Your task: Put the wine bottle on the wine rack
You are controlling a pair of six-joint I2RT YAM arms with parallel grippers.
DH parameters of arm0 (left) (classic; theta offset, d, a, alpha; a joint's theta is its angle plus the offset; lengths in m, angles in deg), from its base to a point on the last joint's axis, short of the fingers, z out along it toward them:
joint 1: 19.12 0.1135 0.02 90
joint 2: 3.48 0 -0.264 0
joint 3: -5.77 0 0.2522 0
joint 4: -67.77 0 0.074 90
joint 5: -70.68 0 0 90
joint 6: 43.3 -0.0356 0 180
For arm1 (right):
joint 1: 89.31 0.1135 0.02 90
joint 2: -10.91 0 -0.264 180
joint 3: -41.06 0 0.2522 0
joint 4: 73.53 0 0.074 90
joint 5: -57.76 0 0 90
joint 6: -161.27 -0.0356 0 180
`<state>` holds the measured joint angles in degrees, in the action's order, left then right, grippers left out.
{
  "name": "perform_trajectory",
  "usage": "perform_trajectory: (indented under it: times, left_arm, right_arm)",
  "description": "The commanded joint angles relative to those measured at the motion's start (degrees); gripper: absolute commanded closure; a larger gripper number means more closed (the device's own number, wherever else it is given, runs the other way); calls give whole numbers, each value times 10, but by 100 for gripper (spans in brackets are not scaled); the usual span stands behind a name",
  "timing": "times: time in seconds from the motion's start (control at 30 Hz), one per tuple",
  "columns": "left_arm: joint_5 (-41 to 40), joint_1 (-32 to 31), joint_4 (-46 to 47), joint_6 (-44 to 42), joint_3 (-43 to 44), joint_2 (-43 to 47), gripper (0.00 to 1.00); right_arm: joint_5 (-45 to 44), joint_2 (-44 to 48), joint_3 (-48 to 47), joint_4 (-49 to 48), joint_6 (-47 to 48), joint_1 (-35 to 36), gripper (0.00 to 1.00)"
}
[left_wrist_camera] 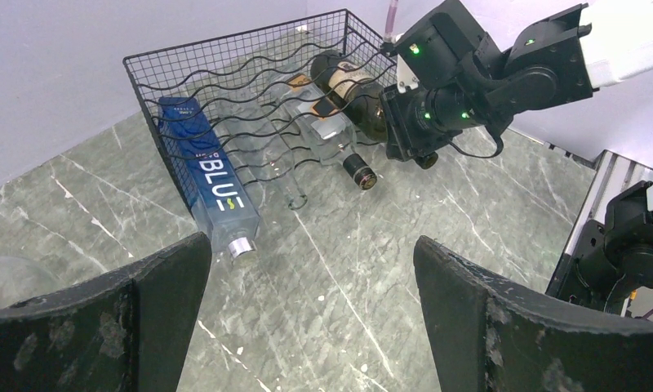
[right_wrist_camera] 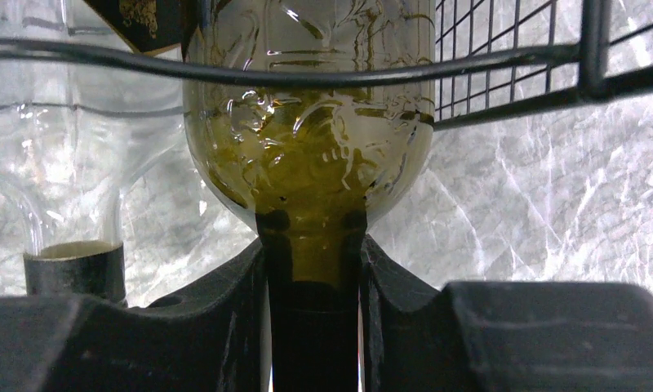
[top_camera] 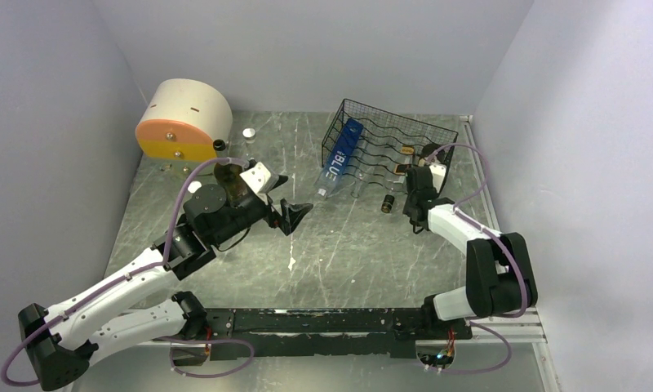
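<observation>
Right claw (right_wrist_camera: 313, 273) is clenched on the neck of the green wine bottle (right_wrist_camera: 307, 163). The bottle's body lies in a groove toward the right end of the wire rack (top_camera: 388, 135), just beside a clear bottle (left_wrist_camera: 327, 135). Its long axis runs from the rack's far side out toward the right arm, neck straight into the claw. Left claw (left_wrist_camera: 311, 245) hangs spread and empty, well apart from the rack. We judge the next move belongs to the right arm: release, then back away along that axis.
</observation>
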<state>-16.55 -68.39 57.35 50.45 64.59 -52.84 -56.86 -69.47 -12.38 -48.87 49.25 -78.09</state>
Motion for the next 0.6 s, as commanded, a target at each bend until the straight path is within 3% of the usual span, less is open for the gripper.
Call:
perform_trajectory:
  times: [0.0,0.23,0.57]
  left_arm:
    - [-4,1,-4,0,12,5,2]
    - [-3,1,-5,-2,14,3,2]
    - [-7,1,-6,-5,15,4,2]
  right_arm:
    - [-26,4,-37,-88,5,-10,74]
    - [-31,-7,-43,-78,4,-16,56]
    - [-17,-19,-61,-57,2,-21,54]
